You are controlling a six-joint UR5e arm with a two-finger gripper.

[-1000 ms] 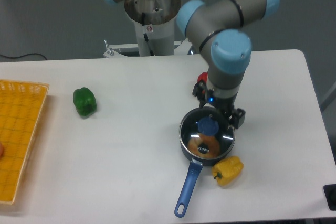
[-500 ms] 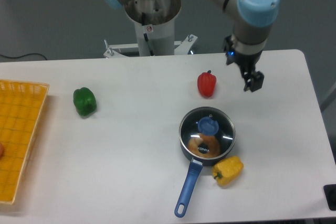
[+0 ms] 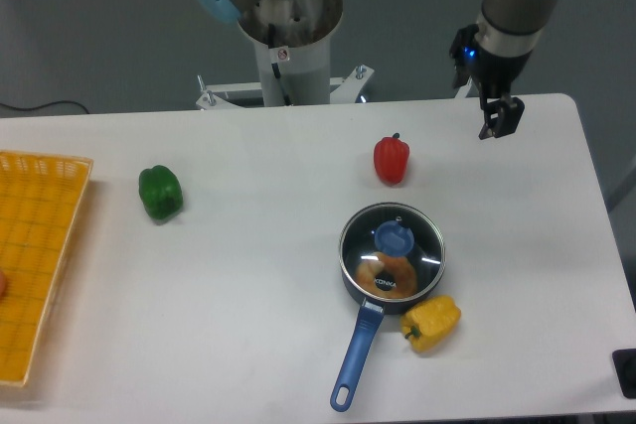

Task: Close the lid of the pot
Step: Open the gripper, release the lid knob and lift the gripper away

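Peppers and pot fill the near part of the table (image 3: 248, 275): a yellow pepper (image 3: 431, 322) lies just beside the pot (image 3: 390, 280) at the root of its long blue handle, which runs toward the front edge. The lid (image 3: 393, 249) sits flat on the pot, its metal rim following the pot's rim all round and its blue knob at the centre, with something orange showing through the glass, so the closing looks done. By my reading the step in hand is simply to clear away, and doing that well means taking the arm up and off to the side, well apart from the knob and handle, so nothing nudges the seated lid. Farther back a red pepper (image 3: 391, 159) stands beyond the pot, a green pepper (image 3: 160, 192) lies off to the left, and a yellow basket (image 3: 35, 245) sits at the left edge. Farthest, above the back right of the table, hangs the gripper (image 3: 499, 117), well apart from the lid. It holds and touches nothing; the fingers stand apart, with the jaws fully open.
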